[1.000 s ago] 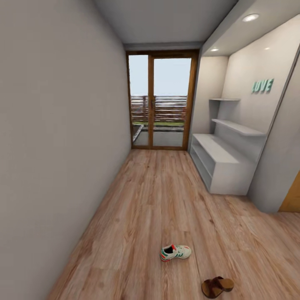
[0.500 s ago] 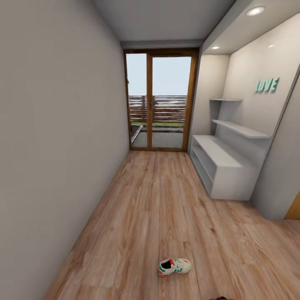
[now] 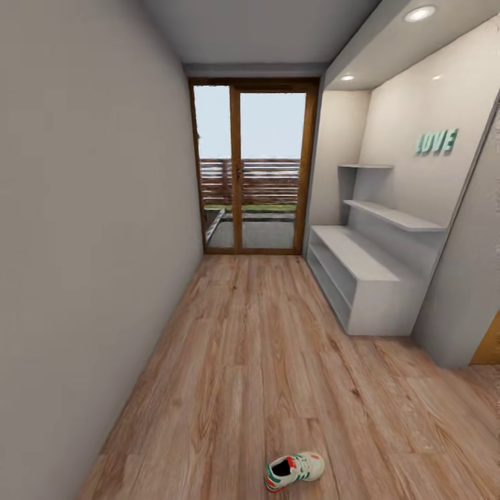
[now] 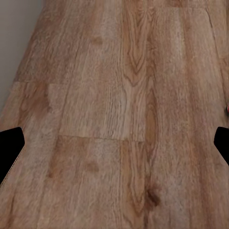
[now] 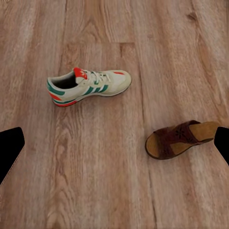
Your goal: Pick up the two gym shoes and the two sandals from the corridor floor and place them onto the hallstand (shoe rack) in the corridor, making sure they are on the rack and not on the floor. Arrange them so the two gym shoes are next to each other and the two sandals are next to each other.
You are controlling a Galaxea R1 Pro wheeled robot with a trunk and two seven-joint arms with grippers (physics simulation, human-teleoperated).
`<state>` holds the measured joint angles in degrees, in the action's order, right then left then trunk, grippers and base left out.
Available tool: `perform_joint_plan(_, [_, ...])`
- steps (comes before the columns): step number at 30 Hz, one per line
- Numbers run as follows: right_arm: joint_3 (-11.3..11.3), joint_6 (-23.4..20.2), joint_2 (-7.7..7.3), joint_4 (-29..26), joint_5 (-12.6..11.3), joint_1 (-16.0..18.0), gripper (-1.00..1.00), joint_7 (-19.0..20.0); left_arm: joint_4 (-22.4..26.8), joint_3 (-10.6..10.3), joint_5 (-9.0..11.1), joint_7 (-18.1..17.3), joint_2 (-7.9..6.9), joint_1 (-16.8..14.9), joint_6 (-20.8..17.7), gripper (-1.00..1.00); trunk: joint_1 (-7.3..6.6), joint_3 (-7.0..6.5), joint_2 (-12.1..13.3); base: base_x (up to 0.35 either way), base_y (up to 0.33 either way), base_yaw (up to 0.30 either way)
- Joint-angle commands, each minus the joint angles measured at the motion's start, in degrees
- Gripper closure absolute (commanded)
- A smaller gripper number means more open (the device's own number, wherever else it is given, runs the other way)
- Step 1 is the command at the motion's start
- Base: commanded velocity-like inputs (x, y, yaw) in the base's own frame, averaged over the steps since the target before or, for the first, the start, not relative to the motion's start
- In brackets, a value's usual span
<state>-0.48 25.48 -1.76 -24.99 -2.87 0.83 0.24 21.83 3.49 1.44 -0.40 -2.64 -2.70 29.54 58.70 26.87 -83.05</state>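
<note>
The corridor floor (image 3: pixel 257 361) stretches ahead of me to a glass door (image 3: pixel 251 167). The shoe rack (image 3: pixel 361 278) stands against the wall to my right, its shelves bare. One sneaker (image 3: pixel 294 470) lies on the planks close in front of me, well short of the rack. My right wrist camera sees that sneaker (image 5: pixel 88 86) and, near it but apart, one brown sandal (image 5: pixel 183 138), both flat on the floor. My left claw (image 4: pixel 114 143) and right claw (image 5: pixel 114 148) are spread wide, holding nothing.
</note>
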Motion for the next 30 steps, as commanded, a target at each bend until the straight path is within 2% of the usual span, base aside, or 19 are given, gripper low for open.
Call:
perform_joint_plan(1, [0.0, 0.2, 0.00, 0.1, -0.3, 0.0, -1.00, 0.0, 0.0, 0.0, 0.1, 0.0, 0.00, 0.0, 0.2, -1.00, 0.03, 0.06, 0.0, 0.281, 0.225, -0.249])
perform_joint_plan(11, [0.0, 0.2, 0.00, 0.1, -0.3, 0.0, -1.00, 0.0, 0.0, 0.1, 0.1, 0.0, 0.00, 0.0, 0.2, -1.00, 0.03, 0.06, 0.0, 0.201, 0.176, -0.260])
perform_joint_plan(30, [0.0, 0.1, 0.00, 0.2, -0.3, 0.0, -1.00, 0.0, 0.0, 0.1, 0.1, 0.0, 0.00, 0.0, 0.2, -1.00, 0.03, 0.06, 0.0, 0.019, 0.017, -0.265])
